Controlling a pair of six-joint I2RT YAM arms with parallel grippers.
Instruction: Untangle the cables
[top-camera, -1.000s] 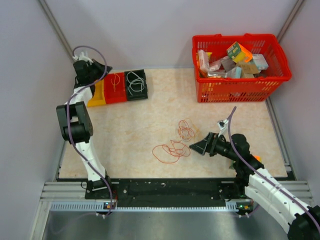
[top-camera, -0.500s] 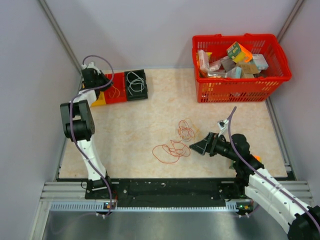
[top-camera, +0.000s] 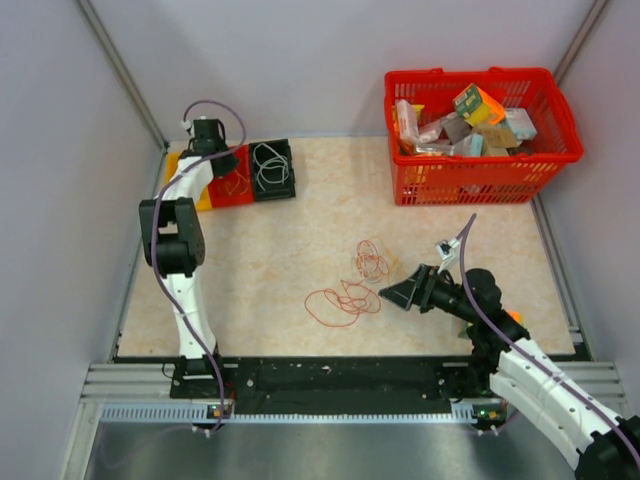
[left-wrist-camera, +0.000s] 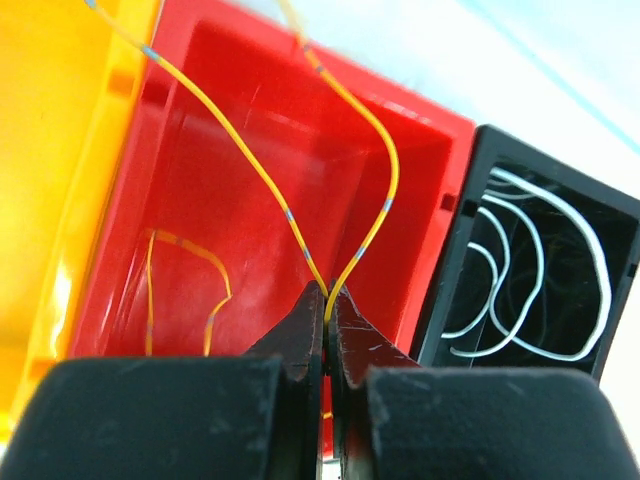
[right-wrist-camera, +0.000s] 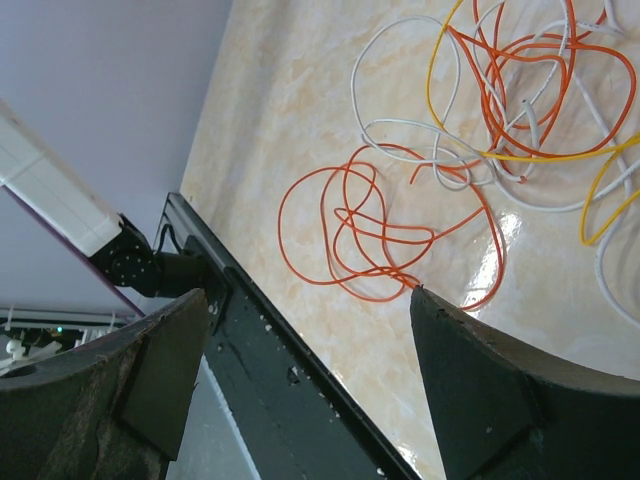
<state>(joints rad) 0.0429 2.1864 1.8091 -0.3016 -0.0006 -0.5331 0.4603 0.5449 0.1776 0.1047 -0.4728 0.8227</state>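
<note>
one red bin (left-wrist-camera: 300, 130) holds a yellow cable (left-wrist-camera: 390, 190), one black bin (left-wrist-camera: 455, 250) white cables (left-wrist-camera: 598, 250).

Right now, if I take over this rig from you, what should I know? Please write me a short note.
Left gripper: shut on a yellow cable, held over the red bin, not yet released.
Right gripper: open, holding nothing, low beside the tangle.
Done: some white cables lie in the black bin. One yellow cable has reached the red bin.
Left: the tangle of orange, white and yellow cables on the table is not yet separated. Probably release the yellow cable first, then work on the tangle.
</note>
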